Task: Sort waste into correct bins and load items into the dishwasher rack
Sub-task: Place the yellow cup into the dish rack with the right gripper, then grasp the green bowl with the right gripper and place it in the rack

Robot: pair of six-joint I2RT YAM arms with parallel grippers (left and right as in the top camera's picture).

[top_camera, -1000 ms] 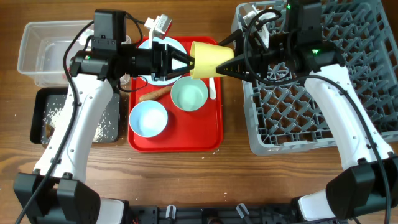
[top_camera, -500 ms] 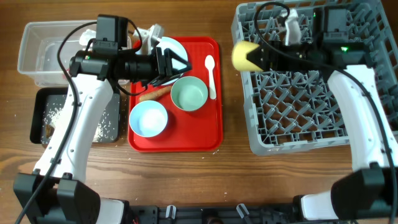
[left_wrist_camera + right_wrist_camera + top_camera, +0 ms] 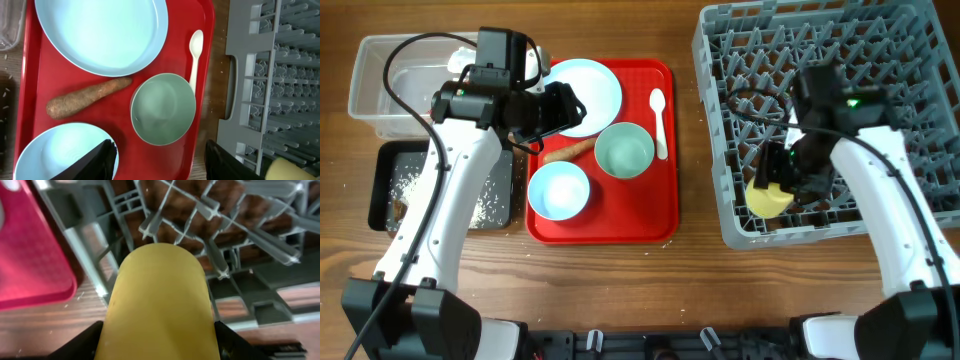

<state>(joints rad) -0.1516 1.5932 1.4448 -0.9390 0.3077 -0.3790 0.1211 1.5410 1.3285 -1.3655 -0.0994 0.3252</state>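
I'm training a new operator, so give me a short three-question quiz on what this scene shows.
1. True or false: the right gripper holds the small yellow cup over the large grey plastic dishwasher rack.
2. What lies between the pale blue round plate and the small pale blue bowl? A) white tissue B) brown carrot-shaped food piece C) red wrapper
3. How many bowls stand on the flat red tray?
Key: 1 true; 2 B; 3 two, the blue one and the pale greenish-white bowl.

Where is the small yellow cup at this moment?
The yellow cup is on the right side of the overhead view, held by the right end effector at the near-left corner of the grey dishwasher rack.
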